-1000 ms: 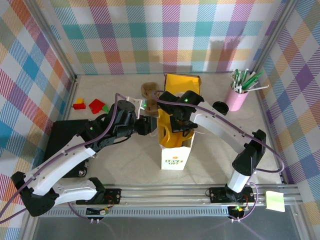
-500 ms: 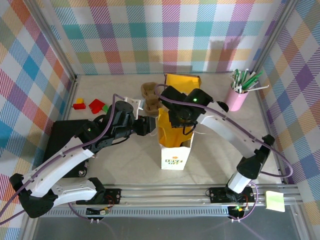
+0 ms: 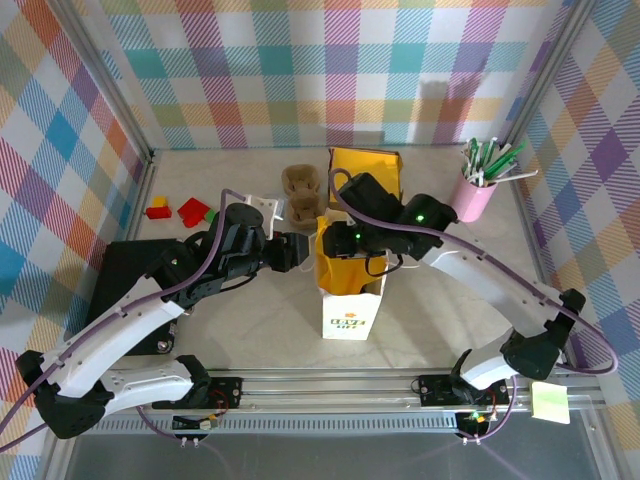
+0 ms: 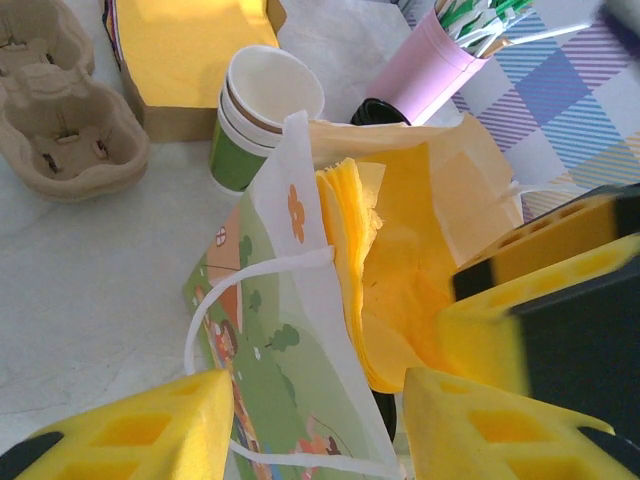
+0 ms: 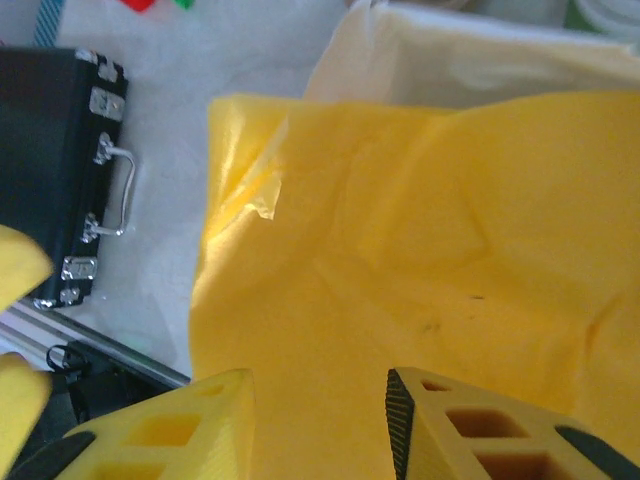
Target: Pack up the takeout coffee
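Two grippers meet at the paper bag [image 3: 350,315]. The left gripper [image 4: 315,400] has its fingers apart, just short of the bag's left wall. The right gripper [image 5: 318,385] hangs over the bag's yellow-lined mouth, jaws parted with nothing between them. The takeout coffee cup [image 4: 262,115] stands on the table outside the bag, just behind its far edge. The pulp cup tray [image 4: 60,110] is to the cup's left and a yellow-topped box [image 4: 190,50] just beyond it. The black case [image 3: 125,290] lies well left of the bag, under the left arm. The pink pen holder [image 3: 475,195] is far right of it. Bare tabletop lies in front of the bag and to its right. Since a second ago the right wrist has drawn back from the bag's mouth and its elbow has swung outward, right of the bag. The left arm has barely shifted.
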Motion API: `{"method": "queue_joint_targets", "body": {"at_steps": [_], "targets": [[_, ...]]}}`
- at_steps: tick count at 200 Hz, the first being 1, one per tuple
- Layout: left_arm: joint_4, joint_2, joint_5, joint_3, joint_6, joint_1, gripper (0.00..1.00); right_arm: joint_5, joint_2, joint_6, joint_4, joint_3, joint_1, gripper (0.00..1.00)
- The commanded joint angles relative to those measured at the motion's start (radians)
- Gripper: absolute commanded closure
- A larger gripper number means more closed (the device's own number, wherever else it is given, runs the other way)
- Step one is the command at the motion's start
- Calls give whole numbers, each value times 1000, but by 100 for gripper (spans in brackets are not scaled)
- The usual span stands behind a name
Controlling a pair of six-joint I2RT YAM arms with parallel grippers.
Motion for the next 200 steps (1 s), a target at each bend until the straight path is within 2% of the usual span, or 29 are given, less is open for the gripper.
{"method": "queue_joint_targets", "body": {"at_steps": [1, 19, 49, 83, 109, 134, 153, 200], "targets": [[-5, -26, -14, -13, 15, 9, 52, -60, 16, 19, 60, -26, 5, 59], [-9, -27, -16, -13, 15, 10, 52, -49, 26, 20, 57, -48, 5, 62], [-6, -31, -17, -19, 13, 9, 52, 52, 46, 9, -5, -51, 5, 73], [-6, -30, -20, -21, 12, 10, 52, 98, 72, 1, -17, -81, 5, 75], [-8, -29, -20, -23, 10, 9, 52, 104, 74, -7, -21, -78, 4, 73], [-13, -29, -20, -19, 12, 10, 52, 92, 22, -22, 6, -53, 4, 64], [-11, -32, -20, -19, 12, 9, 52, 69, -10, -27, 10, -33, 4, 61], [-5, -28, -18, -22, 11, 9, 52, -82, -78, -10, 85, -69, 5, 59]]}}
